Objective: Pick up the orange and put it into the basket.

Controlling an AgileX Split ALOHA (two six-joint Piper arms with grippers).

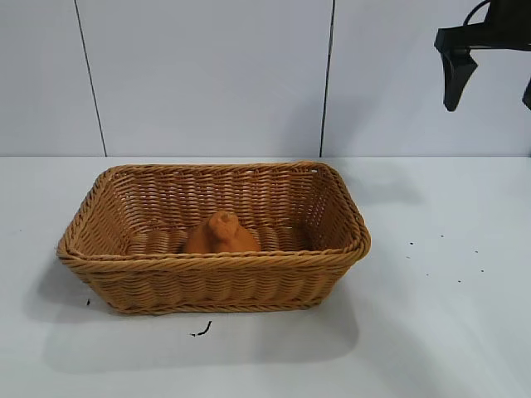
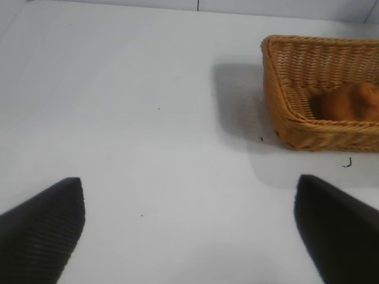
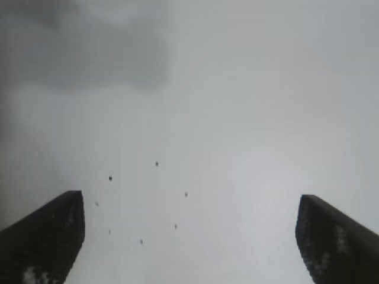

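Orange [image 1: 221, 235] sits inside the basket [image 1: 214, 269], at the centre of the frame on the white counter [image 1: 431, 332]. Right gripper [image 1: 489, 79] hangs at upper right, jaws wide open and empty. Left gripper [image 2: 189, 231] jaws also stand wide open, holding nothing.

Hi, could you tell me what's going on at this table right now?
The orange already sits inside the wicker basket on the white table. Nothing is being held: the right gripper hangs open and empty high above the table to the basket's right, over bare tabletop with a few dark specks. The left gripper is open too, off to the basket's side.
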